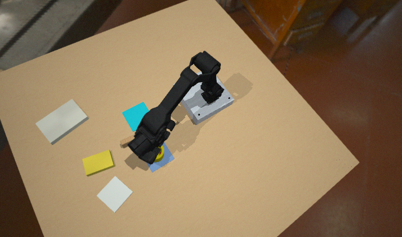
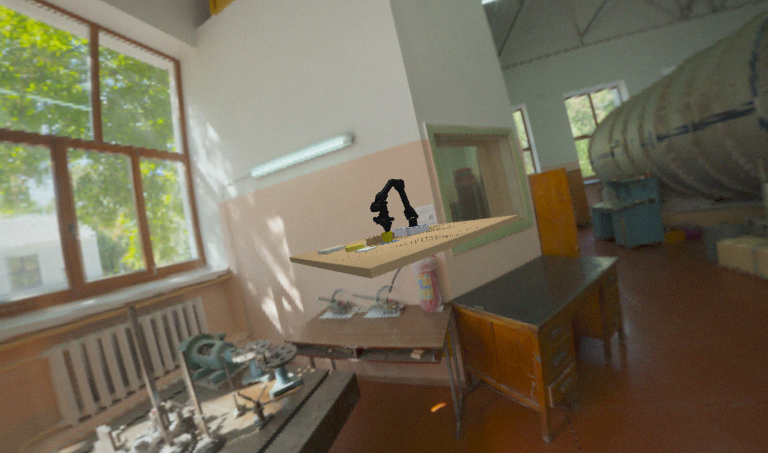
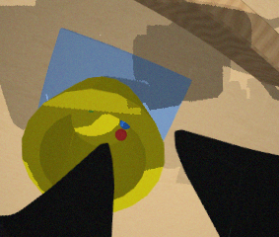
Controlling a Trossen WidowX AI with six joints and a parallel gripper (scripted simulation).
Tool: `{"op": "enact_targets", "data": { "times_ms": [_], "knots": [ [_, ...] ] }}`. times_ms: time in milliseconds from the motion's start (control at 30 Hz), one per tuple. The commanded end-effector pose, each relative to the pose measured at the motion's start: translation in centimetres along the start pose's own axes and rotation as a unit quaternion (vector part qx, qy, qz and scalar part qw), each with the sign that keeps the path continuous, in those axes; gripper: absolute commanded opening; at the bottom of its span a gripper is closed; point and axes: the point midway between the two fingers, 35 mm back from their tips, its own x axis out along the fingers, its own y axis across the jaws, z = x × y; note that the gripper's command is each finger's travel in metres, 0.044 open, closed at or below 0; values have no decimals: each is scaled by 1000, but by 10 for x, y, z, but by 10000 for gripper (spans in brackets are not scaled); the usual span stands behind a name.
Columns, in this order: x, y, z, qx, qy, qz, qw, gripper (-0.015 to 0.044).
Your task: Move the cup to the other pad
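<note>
The yellow cup (image 1: 159,158) (image 2: 387,237) (image 3: 87,99) stands upright on the blue pad (image 1: 157,166) (image 3: 80,59). In the wrist view a red marble (image 3: 121,134) and a blue marble (image 3: 124,125) show inside it, with a sliver of green. My gripper (image 3: 142,145) is partly open and holds nothing. It points down at the cup: one finger overlaps the cup's opening, the other is outside its rim. How far the tips are above the rim is hard to tell. The cyan pad (image 1: 136,113) is bare where it shows, partly hidden by the arm.
A wooden bar (image 1: 126,141) (image 3: 257,44) lies between the blue and cyan pads, largely hidden under the arm in the top view. A yellow block (image 1: 98,162), a white square (image 1: 114,193) and a larger pale slab (image 1: 61,120) lie farther out on the table.
</note>
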Motion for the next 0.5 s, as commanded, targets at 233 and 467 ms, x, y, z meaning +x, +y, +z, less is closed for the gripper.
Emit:
{"op": "enact_targets", "data": {
  "times_ms": [233,467],
  "knots": [
    [19,-3,-1,2,1,-3,1000,167],
    [30,-5,-1,2,1,-3,1000,167]
  ]
}}
